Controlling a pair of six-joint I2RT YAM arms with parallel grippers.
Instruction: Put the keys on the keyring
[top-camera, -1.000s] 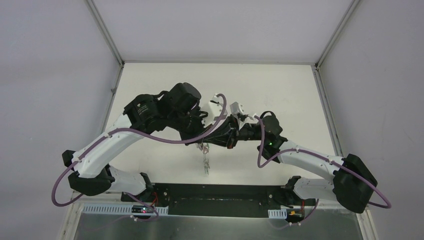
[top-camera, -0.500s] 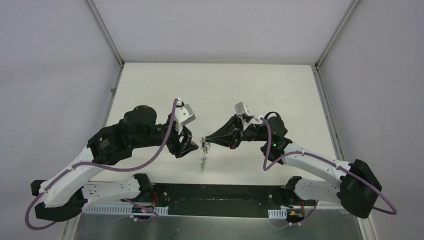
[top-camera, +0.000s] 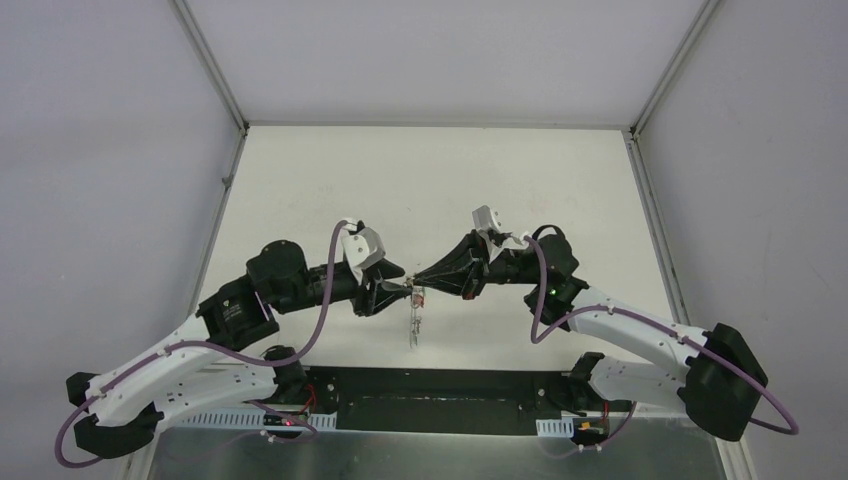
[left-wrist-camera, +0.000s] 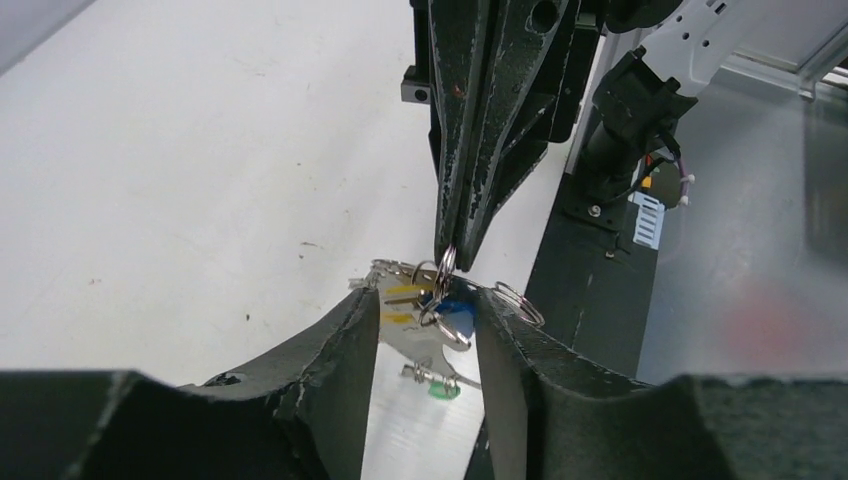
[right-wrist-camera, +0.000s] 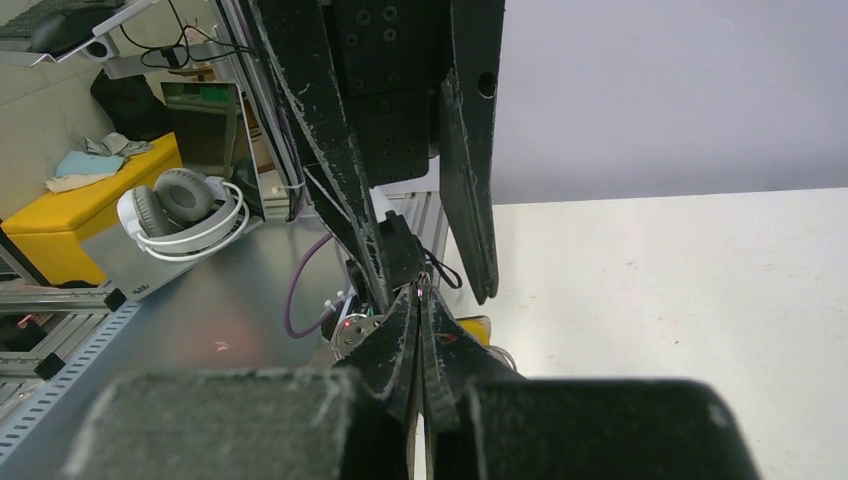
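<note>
Since the bunch has to hang free if anything is to be threaded, my right claw (left-wrist-camera: 447, 252) is pressed tip to tip on a thin silvery loop, which I take for the keyring (left-wrist-camera: 446, 268). It holds that loop up off the counter (left-wrist-camera: 150, 150), so the keys (left-wrist-camera: 410, 315) dangle beneath it. My left claw (left-wrist-camera: 428, 300) faces it head-on with its fingers (left-wrist-camera: 350, 330) roughly half apart, one on each side of the bunch. I cannot tell whether either pad touches metal, and this claw grips nothing that I can see. I judge it is set there to close on one key or to steady the cluster while the other claw keeps the loop fixed. Yellow and blue tags sit high in the bunch, right under the pinch, and a green tag (left-wrist-camera: 437, 390) hangs lower between my left fingers. A second loop (left-wrist-camera: 518, 302) shows just beside the outer edge of one left finger; whether it is linked to the rest is too fine to make out. From above, both claws meet nose to nose over the near middle of the counter, and the keys trail down from that meeting point as a thin line, near the black base strip (top-camera: 440, 385).
</note>
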